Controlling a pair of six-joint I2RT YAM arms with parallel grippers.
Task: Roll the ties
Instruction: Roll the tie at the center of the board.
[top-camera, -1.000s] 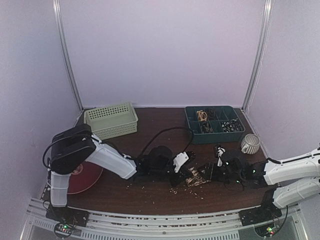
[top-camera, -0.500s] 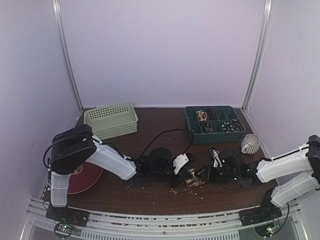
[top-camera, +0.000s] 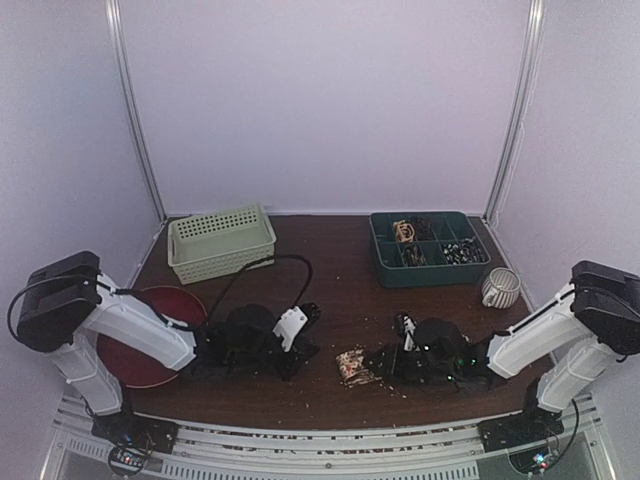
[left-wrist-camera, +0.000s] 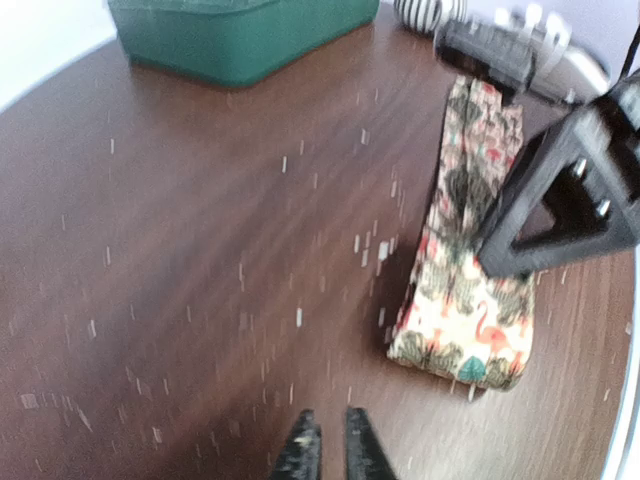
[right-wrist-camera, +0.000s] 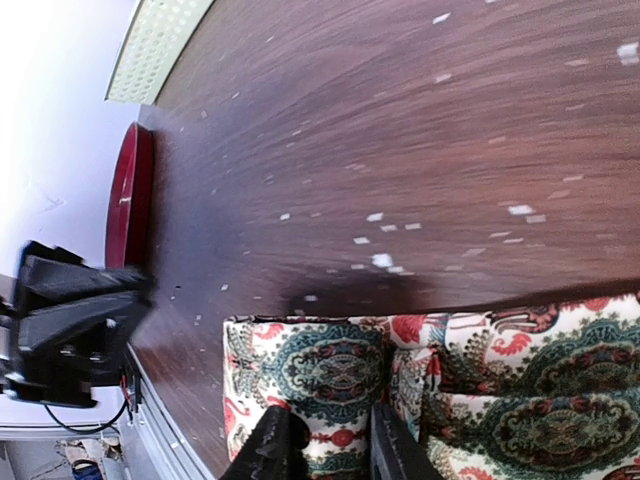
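Observation:
A folded tie (top-camera: 352, 365), cream with teal and red patterns, lies on the dark wooden table near the front middle. In the right wrist view my right gripper (right-wrist-camera: 335, 445) is shut on a fold of the tie (right-wrist-camera: 340, 370), one finger on each side of the cloth. From above, that gripper (top-camera: 380, 362) sits at the tie's right end. My left gripper (top-camera: 305, 345) is well left of the tie and apart from it. In its own wrist view the tie (left-wrist-camera: 465, 270) lies ahead to the right, and the left gripper (left-wrist-camera: 328, 448) has its tips almost together with nothing between them.
A pale green basket (top-camera: 221, 241) stands at the back left and a teal divided tray (top-camera: 428, 250) at the back right. A striped mug (top-camera: 500, 288) sits right of the tray. A red plate (top-camera: 140, 350) lies under the left arm. Pale crumbs dot the table.
The left arm has pulled back to the left, away from the tie. The right gripper has moved left along the tie and closed on its fold.

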